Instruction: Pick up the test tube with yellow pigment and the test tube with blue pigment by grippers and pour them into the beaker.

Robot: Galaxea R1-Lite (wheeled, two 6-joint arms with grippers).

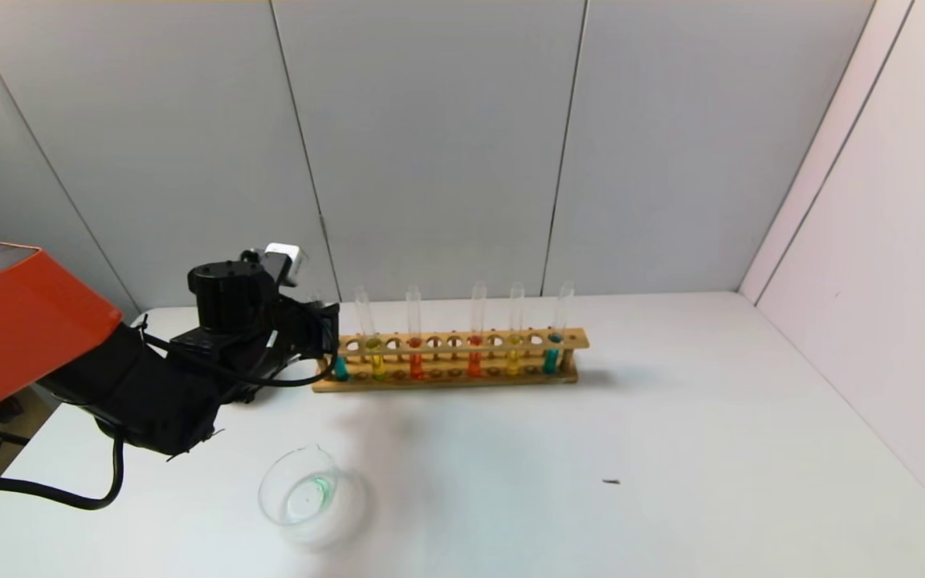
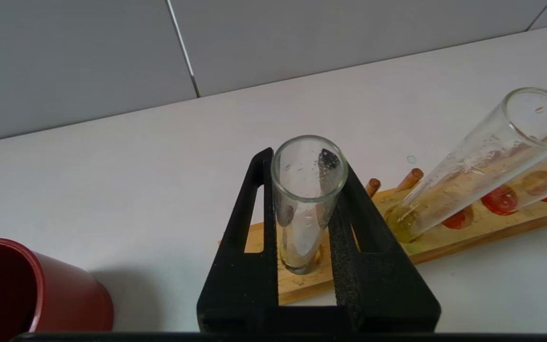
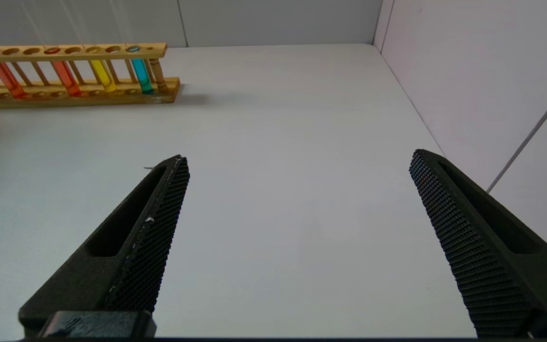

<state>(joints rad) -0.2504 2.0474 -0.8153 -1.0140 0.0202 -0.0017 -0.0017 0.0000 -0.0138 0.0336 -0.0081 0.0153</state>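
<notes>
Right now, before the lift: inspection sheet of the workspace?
Surface: white table, one small dark speck.
Job's things: six tubes in the long wooden rack; slim clear glass test tube with blue liquid at its left end; low clear glass beaker nearer the robot, green trace inside.
Clutter: dark red cup near the rack's left end.
End effectors: left end effector shut on the blue tube; right end effector open over bare table.
Cables: black cable looped under left arm.
Surroundings: grey panel walls.
</notes>
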